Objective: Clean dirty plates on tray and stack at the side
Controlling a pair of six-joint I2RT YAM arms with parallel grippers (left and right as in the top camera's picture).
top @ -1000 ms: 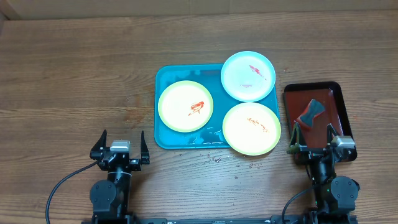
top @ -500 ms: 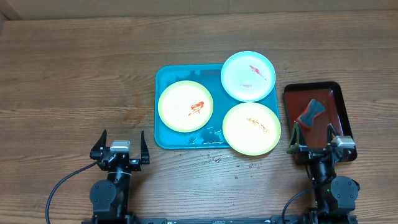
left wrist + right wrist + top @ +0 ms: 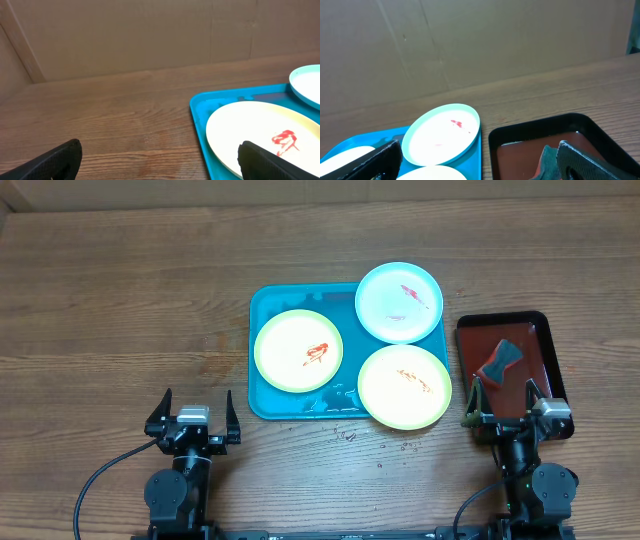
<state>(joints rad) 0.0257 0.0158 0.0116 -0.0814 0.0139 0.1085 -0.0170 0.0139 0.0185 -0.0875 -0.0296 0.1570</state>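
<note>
A teal-blue tray [image 3: 262, 310] lies mid-table and bears three smeared plates. A yellow-green-rimmed plate [image 3: 298, 350] sits at its left; it also shows in the left wrist view [image 3: 260, 135]. The light-blue-rimmed plate [image 3: 399, 301] sits at its far right, overhanging the rim; it also shows in the right wrist view [image 3: 442, 135]. A second yellow-green plate [image 3: 404, 386] overhangs the near right corner. My left gripper [image 3: 193, 415] is open and empty near the table's front, left of the tray. My right gripper [image 3: 506, 402] is open and empty at the near end of the dark tray.
A smaller dark red-brown tray [image 3: 545, 340] stands right of the teal tray and holds a grey-and-red sponge [image 3: 499, 362], also seen in the right wrist view [image 3: 550, 160]. A few droplets [image 3: 345, 436] lie on the wood in front of the teal tray. A cardboard wall backs the table.
</note>
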